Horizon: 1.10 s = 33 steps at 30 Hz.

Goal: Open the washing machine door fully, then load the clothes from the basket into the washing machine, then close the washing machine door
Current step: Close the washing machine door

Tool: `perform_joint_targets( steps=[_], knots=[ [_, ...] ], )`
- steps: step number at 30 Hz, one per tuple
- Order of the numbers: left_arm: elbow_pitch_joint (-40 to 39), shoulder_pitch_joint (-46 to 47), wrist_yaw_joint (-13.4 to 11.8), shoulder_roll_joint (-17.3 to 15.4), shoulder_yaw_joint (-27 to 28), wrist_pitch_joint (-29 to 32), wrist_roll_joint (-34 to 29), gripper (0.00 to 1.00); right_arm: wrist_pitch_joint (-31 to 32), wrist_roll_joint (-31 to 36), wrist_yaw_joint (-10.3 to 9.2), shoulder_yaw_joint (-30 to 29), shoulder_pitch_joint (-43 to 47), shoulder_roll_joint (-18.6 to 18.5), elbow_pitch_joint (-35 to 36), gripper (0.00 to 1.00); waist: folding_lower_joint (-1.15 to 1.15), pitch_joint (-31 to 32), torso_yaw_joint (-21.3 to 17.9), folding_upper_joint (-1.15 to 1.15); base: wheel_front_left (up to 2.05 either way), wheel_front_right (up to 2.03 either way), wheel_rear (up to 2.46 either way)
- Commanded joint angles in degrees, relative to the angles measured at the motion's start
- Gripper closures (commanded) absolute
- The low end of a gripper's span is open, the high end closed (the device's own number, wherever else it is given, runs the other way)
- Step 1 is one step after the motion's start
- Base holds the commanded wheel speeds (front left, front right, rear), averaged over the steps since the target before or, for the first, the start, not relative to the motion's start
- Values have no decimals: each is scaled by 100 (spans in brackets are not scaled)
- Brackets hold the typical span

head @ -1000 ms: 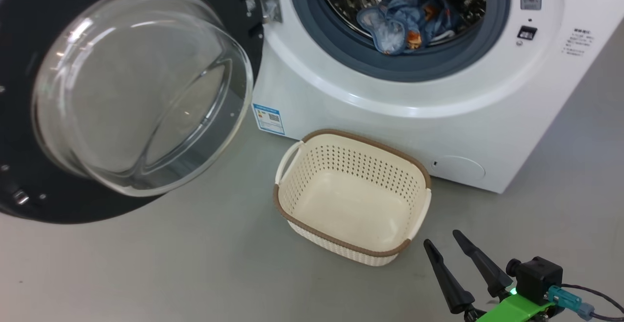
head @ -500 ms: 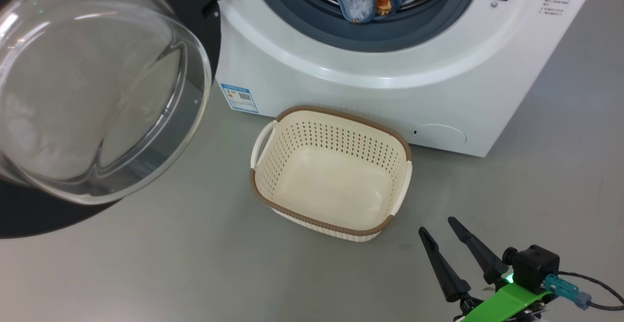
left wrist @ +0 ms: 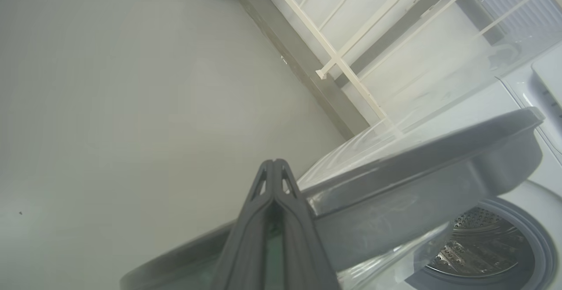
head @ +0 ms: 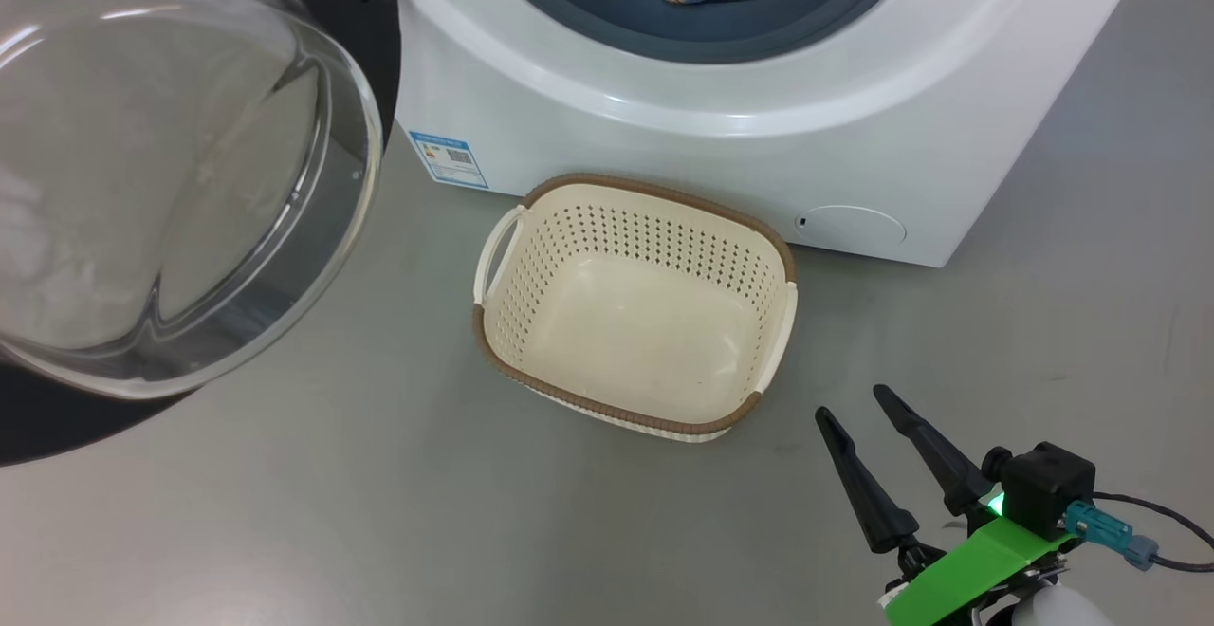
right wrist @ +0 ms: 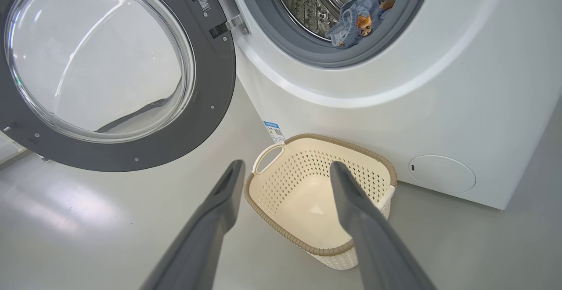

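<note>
- two tools: the right tool (head: 852,401), fingers apart, hung above the floor (head: 285,512) beside the basket (head: 664,237); the left tool (left wrist: 273,163), fingers together, was by the open washing machine door (right wrist: 210,83).
- the clothes (right wrist: 353,17) lay inside the washing machine (head: 664,152).

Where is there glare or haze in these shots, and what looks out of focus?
Head view: bright streaks of glare on the washing machine door glass. Left wrist view: milky haze over the right half, the left gripper soft up close. Right wrist view: pale sheen on the floor, the right gripper blurred near the lens.
</note>
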State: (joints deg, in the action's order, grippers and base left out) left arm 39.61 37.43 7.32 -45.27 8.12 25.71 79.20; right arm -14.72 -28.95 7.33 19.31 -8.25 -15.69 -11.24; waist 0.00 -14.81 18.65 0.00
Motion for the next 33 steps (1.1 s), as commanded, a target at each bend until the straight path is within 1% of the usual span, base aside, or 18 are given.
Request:
perform_joint_targets(
  steps=[1, 15, 25, 33],
  knots=[
    [-88, 121, 16, -519, 172, 121, 79, 100, -28, 4, 16, 103, -85, -18, 142, 0, 0, -38, -34, 0, 0, 0, 0],
    [-306, -153, 16, -485, -131, 740, 418, 100, -28, 18, 16, 14, -65, 24, 99, 0, 0, 59, -61, 0, 0, 0, 0],
    [-767, -468, 16, -491, -358, 1528, 765, 100, -28, 13, 16, -47, 69, 69, 55, 0, 0, 375, -19, 0, 0, 0, 0],
    [-1283, -766, 16, -472, -443, 2001, 1009, 100, -28, 10, 16, -89, 246, 149, 42, 0, 0, 666, 7, 0, 0, 0, 0]
  ],
)
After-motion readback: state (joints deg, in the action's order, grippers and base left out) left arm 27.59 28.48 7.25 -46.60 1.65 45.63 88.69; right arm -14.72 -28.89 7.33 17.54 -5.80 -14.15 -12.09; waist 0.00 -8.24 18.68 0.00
